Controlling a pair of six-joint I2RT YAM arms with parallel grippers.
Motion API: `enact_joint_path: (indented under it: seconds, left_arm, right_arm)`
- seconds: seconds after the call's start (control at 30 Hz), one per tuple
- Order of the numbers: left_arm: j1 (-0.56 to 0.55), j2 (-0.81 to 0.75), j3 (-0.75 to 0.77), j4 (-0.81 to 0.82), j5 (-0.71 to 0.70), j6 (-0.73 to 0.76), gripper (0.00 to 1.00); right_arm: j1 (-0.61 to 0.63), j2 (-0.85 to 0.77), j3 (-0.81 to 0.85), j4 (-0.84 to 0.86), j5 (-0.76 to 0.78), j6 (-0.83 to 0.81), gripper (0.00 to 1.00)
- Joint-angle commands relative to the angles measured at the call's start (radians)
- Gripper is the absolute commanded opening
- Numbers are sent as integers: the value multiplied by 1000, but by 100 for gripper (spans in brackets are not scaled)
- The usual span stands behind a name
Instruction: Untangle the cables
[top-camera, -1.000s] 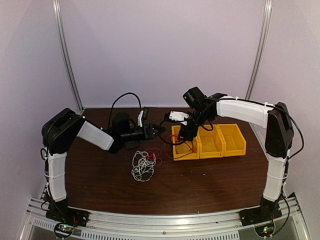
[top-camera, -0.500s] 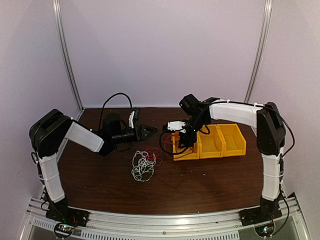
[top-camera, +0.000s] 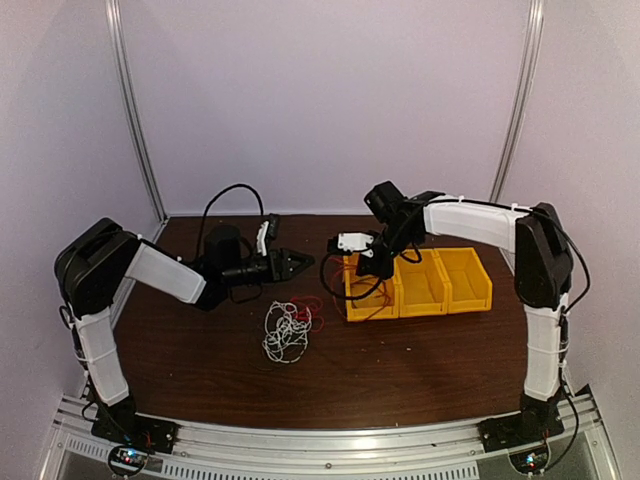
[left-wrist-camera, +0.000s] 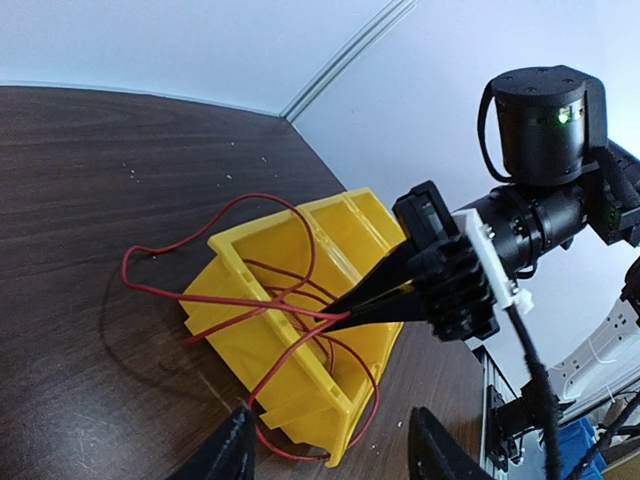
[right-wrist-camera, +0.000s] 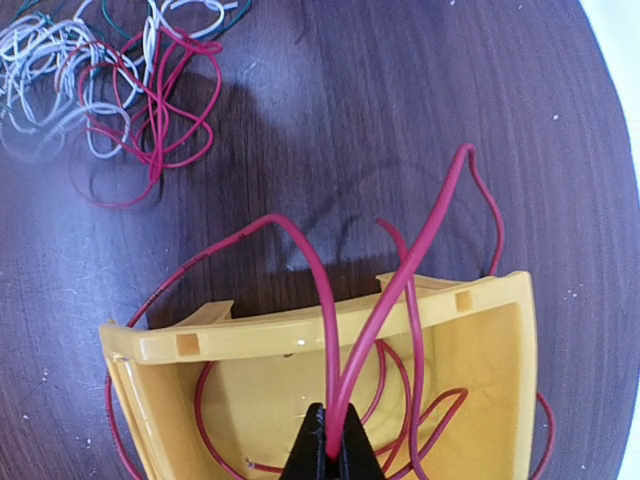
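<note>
A red cable (right-wrist-camera: 400, 290) loops in and out of the leftmost yellow bin (right-wrist-camera: 330, 325), spilling over its rim onto the table. My right gripper (right-wrist-camera: 330, 445) is shut on two strands of it just above the bin's inside; the left wrist view shows the thin fingers pinching the red cable (left-wrist-camera: 250, 300) over the bin (left-wrist-camera: 270, 340). The other cables (top-camera: 287, 330), a clump of white, red and dark loops, lie on the table left of the bin, at the top left (right-wrist-camera: 110, 80) of the right wrist view. My left gripper (top-camera: 300, 264) hovers open and empty, pointing at the bin.
Three yellow bins (top-camera: 445, 290) stand joined in a row at the right of the brown table (top-camera: 200, 370). The thick black arm cable (top-camera: 235, 195) arches behind the left wrist. Pale walls close in the back and sides.
My right gripper was open over the bin; it has now shut on the red cable. The left arm drew back a little to the left, its gripper staying open.
</note>
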Motion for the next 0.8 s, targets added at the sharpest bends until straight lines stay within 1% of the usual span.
enact_joint_path:
  seconds: [0.0, 0.1, 0.17, 0.5, 0.6, 0.77]
  left_arm:
    - [8, -39, -11, 12, -11, 34, 53]
    - [8, -39, -12, 12, -14, 36, 53]
    - [8, -36, -9, 7, -12, 36, 53]
    - [-4, 0, -6, -2, 5, 23, 53]
    - [-17, 11, 4, 4, 12, 25, 53]
    - [-35, 36, 20, -3, -5, 21, 53]
  right_arm:
    - [-6, -191, -43, 65, -41, 50, 0]
    - [-11, -279, -101, 128, -25, 85, 0]
    - [-17, -311, -124, 145, -5, 93, 0]
    - [-66, -378, -187, 172, -31, 147, 0]
    - [-87, -405, -185, 193, -54, 170, 0]
    - [-103, -463, -133, 200, -93, 193, 0]
